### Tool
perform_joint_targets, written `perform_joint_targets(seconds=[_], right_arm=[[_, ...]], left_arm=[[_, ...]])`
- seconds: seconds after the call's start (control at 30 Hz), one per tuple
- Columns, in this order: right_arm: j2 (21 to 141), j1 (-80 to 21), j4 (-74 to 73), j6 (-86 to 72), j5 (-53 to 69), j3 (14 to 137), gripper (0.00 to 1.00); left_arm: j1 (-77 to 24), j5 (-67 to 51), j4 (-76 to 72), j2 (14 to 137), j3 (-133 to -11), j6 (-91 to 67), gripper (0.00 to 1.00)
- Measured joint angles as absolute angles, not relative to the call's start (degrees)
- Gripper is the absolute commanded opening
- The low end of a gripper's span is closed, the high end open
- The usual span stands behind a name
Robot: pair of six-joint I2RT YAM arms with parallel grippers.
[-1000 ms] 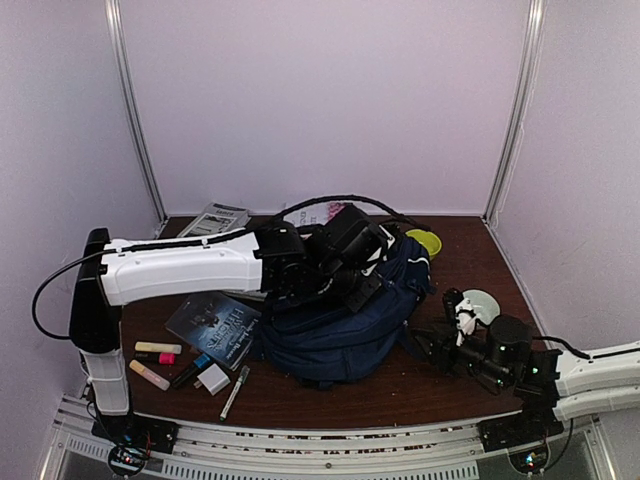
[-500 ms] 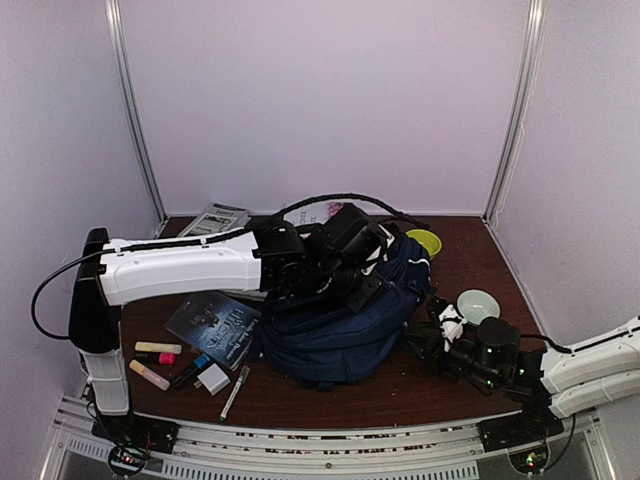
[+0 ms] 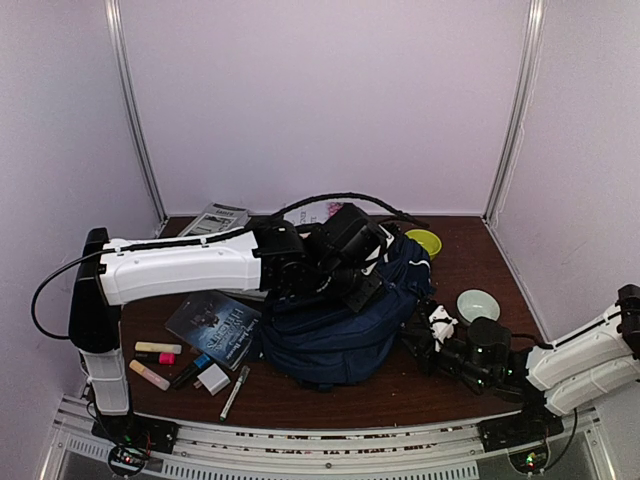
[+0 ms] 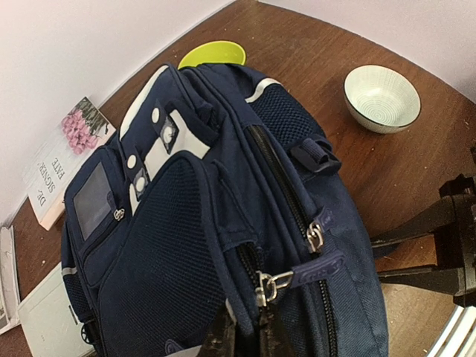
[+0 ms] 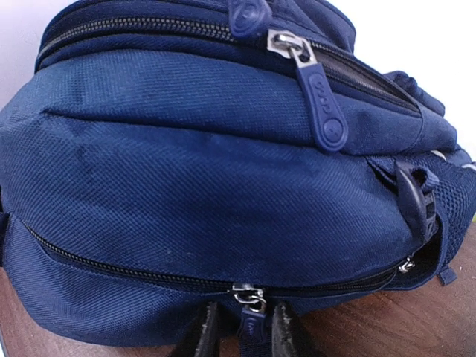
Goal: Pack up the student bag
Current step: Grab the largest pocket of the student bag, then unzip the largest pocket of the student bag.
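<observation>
Student bag [image 3: 330, 340] lies soft and slumped, its top seam pinched in the closed fingers of the left gripper [image 4: 249, 338], its lower zip pull [image 5: 251, 321] between the slightly parted fingers of the right gripper [image 5: 245, 336], seemingly ungripped, probably the surest hold on floppy cloth.

Wht bowl [image 3: 478, 304], lime bowl [image 3: 425, 241], bk [image 3: 213, 328], pen [image 3: 236, 391]

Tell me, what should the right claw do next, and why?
Probably close the right gripper onto the zip tab. Its fingers stand either side of that tab on the lower zip of the bag, seemingly not pinching yet, and a firm pinch seems needed before sliding it.
</observation>
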State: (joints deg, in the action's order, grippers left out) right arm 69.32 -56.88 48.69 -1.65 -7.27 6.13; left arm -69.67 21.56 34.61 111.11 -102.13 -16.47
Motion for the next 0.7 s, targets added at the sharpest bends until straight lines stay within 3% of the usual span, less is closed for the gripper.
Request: perform_joint_targets(seconds=[0.17,0.7], right_arm=[[70.1,-56.9,50.3,-0.3,-6.9,6.2,0.00],[54.2,-60.3,27.4,-4.4,-2.4,11.5,0.00]], left_arm=[[-69.7,21.1,34.7,111.1,-102.1,-16.5,0.00],[-69.6,22.2,38.1,111.3,-105.2,-17.7,0.00]])
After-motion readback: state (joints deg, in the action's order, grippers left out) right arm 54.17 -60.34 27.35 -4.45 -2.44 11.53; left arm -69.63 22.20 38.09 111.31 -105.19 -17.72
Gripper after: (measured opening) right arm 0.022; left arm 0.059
